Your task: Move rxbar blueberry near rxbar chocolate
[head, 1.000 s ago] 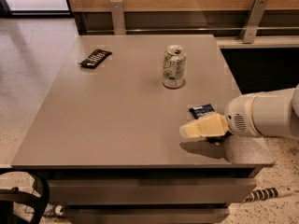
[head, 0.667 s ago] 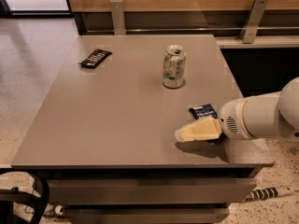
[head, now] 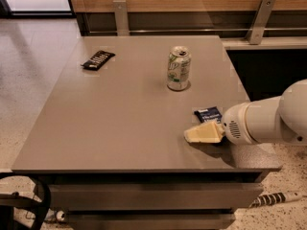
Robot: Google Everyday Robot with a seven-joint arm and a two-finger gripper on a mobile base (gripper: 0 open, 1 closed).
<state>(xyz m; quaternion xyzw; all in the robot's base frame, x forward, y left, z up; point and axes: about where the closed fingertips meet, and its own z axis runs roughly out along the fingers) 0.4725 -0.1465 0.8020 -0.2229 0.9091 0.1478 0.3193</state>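
The rxbar blueberry [head: 208,114] is a dark blue wrapper lying on the grey table [head: 124,119] near its right front; my arm covers part of it. The rxbar chocolate [head: 98,60] is a black wrapper with white text at the table's far left. My gripper [head: 204,133], with cream-coloured fingers, comes in from the right on a white arm [head: 268,119] and sits low over the table, just in front of the blue bar and pointing left. It does not hold the bar.
A green and white drink can [head: 179,68] stands upright at the middle rear of the table, between the two bars. The table's front edge is just below my gripper. A wooden wall with metal brackets runs behind the table.
My gripper and arm have shifted a little to the left across the table front. The blue bar, black bar and can have not moved.
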